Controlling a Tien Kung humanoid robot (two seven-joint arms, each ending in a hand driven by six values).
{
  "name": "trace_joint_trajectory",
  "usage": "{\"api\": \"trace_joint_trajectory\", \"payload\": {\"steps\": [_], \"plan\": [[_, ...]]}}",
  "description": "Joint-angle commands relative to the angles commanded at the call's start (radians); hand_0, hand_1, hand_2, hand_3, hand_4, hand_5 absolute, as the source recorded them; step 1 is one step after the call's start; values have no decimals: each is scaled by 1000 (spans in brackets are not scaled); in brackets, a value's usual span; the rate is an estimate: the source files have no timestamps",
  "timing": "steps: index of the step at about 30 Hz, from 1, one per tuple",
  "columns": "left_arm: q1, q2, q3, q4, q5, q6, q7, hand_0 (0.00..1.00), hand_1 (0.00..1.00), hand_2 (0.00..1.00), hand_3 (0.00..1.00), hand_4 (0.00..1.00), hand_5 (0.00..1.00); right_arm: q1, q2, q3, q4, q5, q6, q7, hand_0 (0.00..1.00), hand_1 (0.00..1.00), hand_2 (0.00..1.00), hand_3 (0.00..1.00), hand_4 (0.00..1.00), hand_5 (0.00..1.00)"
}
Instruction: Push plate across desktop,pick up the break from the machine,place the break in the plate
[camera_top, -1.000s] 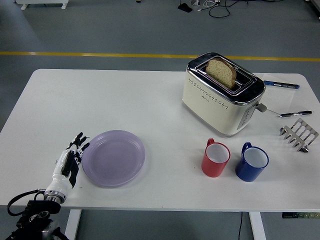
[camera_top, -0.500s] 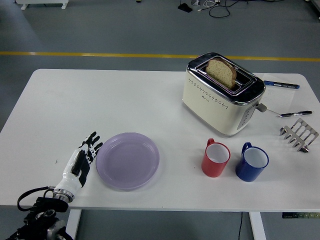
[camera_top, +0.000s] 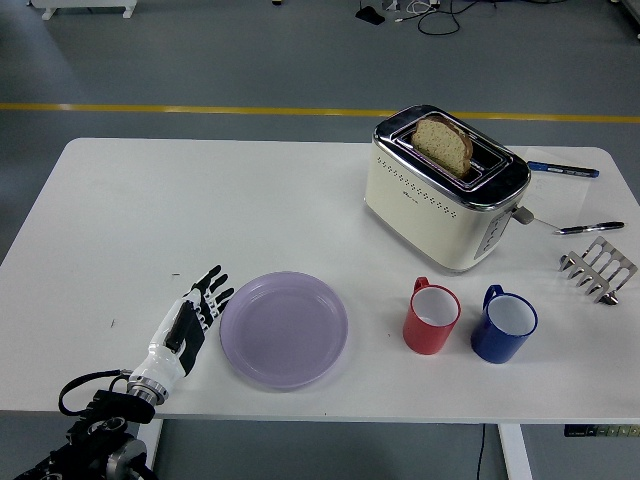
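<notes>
Near the desk (camera_top: 120, 210) front edge, left robot hand (camera_top: 190, 320), fingers straight and spread, flat against the purple plate (camera_top: 285, 329) rim. Plate has slid right over the last second, now close to the red mug (camera_top: 431, 318). Push nearly done; bread (camera_top: 443, 144) still in toaster (camera_top: 445, 200).
</notes>
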Motion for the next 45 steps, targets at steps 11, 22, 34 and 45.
{"api": "trace_joint_trajectory", "payload": {"steps": [11, 22, 34, 45], "plan": [[-50, -10, 74, 24, -45, -15, 0, 914, 906, 976, 977, 513, 998, 2, 5, -8, -1, 0, 0, 0, 671, 609, 638, 627, 445, 411], [-95, -19, 136, 52, -79, -36, 4, 909, 900, 970, 974, 509, 998, 3, 7, -10, -2, 0, 0, 0, 671, 609, 638, 627, 445, 409], [-135, -31, 175, 73, -89, -43, 7, 903, 897, 967, 971, 511, 998, 5, 8, -12, 0, -1, 0, 0, 670, 608, 638, 627, 445, 411], [-42, -67, -44, 0, 118, 56, 70, 841, 832, 867, 858, 509, 998, 37, -26, -36, 23, -60, -15, 6, 671, 615, 638, 628, 447, 406]]}}
